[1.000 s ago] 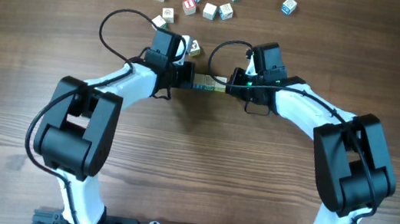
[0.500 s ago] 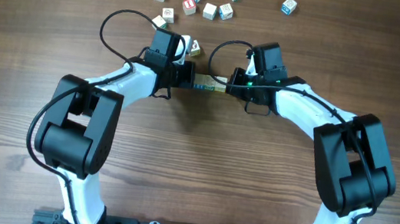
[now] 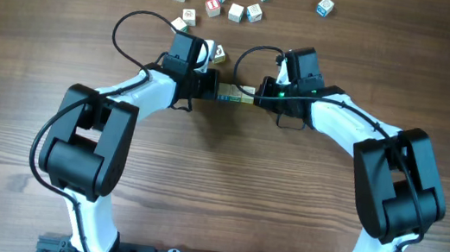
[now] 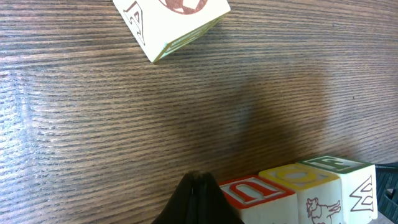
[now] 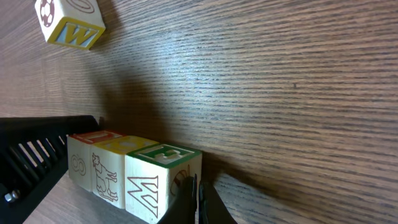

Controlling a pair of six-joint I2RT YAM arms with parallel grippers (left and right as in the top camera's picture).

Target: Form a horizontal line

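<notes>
The horizontal line [image 3: 235,96] is a row of three pale letter cubes, edge to edge, between the two grippers. In the left wrist view it shows a red-topped cube [image 4: 258,193], a yellow-topped one and a green-topped one. In the right wrist view the green-topped cube [image 5: 163,168] is nearest. My left gripper [image 4: 198,186] is shut and empty, its tip against the red cube's end. My right gripper [image 5: 194,190] is shut and empty, its tip against the green cube's end.
Several loose letter cubes [image 3: 237,11] lie scattered at the far edge. One loose cube [image 3: 218,55] sits just behind the left gripper and shows in the left wrist view [image 4: 174,22]. A cube with a W [image 5: 69,23] lies far left in the right wrist view.
</notes>
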